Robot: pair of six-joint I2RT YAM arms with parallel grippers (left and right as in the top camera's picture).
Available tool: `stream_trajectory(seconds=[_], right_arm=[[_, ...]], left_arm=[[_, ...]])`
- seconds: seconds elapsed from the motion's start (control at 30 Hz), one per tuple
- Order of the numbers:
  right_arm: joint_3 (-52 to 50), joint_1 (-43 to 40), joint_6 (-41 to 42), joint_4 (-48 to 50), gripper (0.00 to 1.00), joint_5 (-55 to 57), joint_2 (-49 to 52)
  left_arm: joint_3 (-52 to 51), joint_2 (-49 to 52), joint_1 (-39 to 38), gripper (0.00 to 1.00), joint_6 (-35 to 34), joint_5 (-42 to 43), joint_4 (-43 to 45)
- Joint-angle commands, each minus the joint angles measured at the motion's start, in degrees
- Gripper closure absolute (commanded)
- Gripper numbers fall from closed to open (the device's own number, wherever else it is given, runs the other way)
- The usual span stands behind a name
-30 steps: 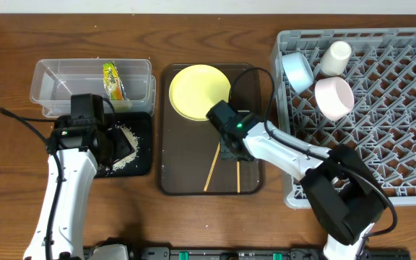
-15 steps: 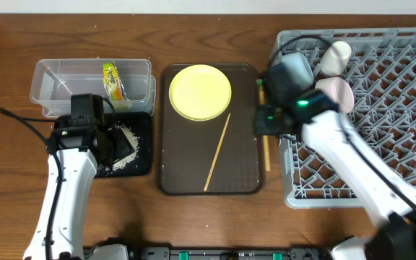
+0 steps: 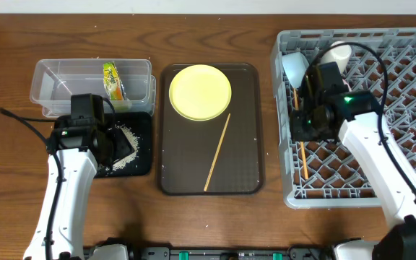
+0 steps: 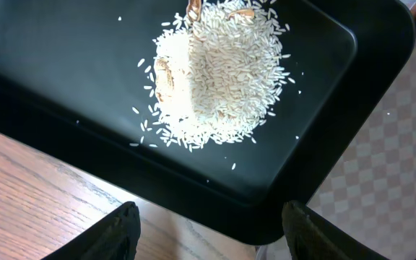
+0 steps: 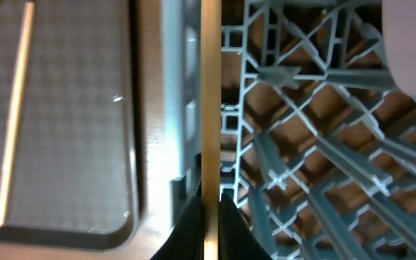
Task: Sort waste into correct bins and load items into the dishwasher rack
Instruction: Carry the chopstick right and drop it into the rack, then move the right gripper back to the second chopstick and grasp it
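Our right gripper (image 5: pixel 209 206) is closed tight on one chopstick (image 5: pixel 210 108), over the left edge of the dishwasher rack (image 3: pixel 381 166). The second chopstick (image 3: pixel 217 152) lies on the brown tray (image 3: pixel 248 173). Our left gripper (image 4: pixel 211 230) stands wide and holds nothing, above the rice crumbs (image 4: pixel 215 72) in the black tray (image 4: pixel 49 43).

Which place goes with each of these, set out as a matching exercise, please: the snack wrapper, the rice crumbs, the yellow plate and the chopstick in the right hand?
Things:
1. snack wrapper
2. rice crumbs
3. yellow plate
4. chopstick in the right hand

Places:
A. on the brown serving tray
B. over the dishwasher rack
C. in the clear tub
D. in the black tray

Pairs: 1-C, 2-D, 3-A, 4-B.
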Motion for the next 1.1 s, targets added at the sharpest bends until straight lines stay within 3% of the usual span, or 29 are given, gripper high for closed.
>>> stream_trajectory(seconds=[0.0,0.2,0.33,0.47,0.77,1.07], right_arm=[[-3.19,-0.79,-1.68,2.34,0.94,-0.17,0.94],[-6.78,-0.81,-1.68,7.17,0.89,-0.20,1.03],[-7.45,-0.81,-1.68,8.24,0.80,-0.20,1.03],[-6.64,-0.81,-1.66,8.26,0.64,-0.66,0.66],[2.82,2.71,-1.64,11.43,0.61,-8.28,-1.95],[2.75,15.50,8.39,17.46,0.58,-5.25,3.23]], left_arm=[[0.42,0.11,0.28,0.34,-0.55,-0.61,-0.24],[0.42,0.11,0.28,0.34,-0.55,-0.61,-0.22],[0.42,0.11,0.28,0.34,-0.55,-0.61,-0.24],[0.42,0.11,0.28,0.34,-0.55,-0.61,-0.24],[0.42,0.11,0.28,0.34,-0.55,-0.61,-0.22],[0.42,0.11,0.28,0.34,-0.55,-0.61,-0.24]])
